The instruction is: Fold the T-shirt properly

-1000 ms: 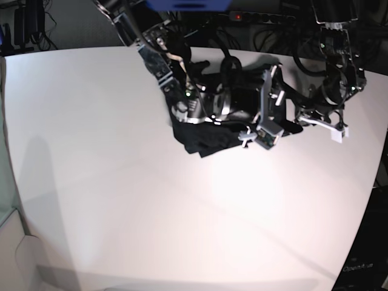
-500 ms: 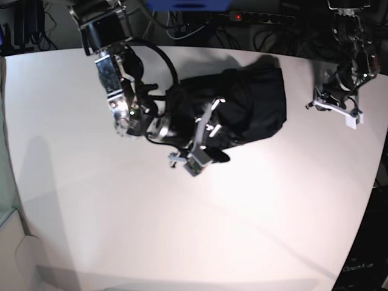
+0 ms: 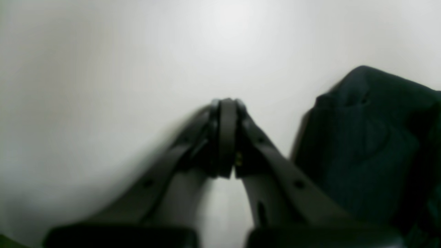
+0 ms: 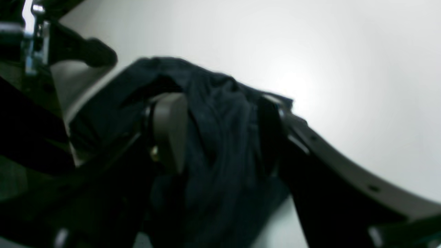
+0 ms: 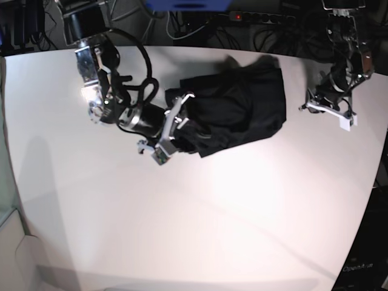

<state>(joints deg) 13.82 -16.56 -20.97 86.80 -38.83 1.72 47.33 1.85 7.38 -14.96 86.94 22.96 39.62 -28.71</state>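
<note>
- On the white table (image 5: 200, 230), toward 12 o'clock of centre in the base view, your T-shirt (image 5: 242, 106) lay as a bunched black heap, not flat.
- Your right gripper (image 5: 174, 124) sat at the heap's 9 o'clock edge, jaws spread wide with nothing between them; right wrist view showed the cloth beyond both fingers (image 4: 168, 131).
- The gap was empty, with the shirt only seen behind it.
- Your left gripper (image 5: 327, 108) was at 3 o'clock of the shirt, apart from it, over bare table.
- Left wrist view: fingertips (image 3: 227, 137) pressed together, nothing between them; shirt edge (image 3: 372, 144) just beside, at their right.
</note>
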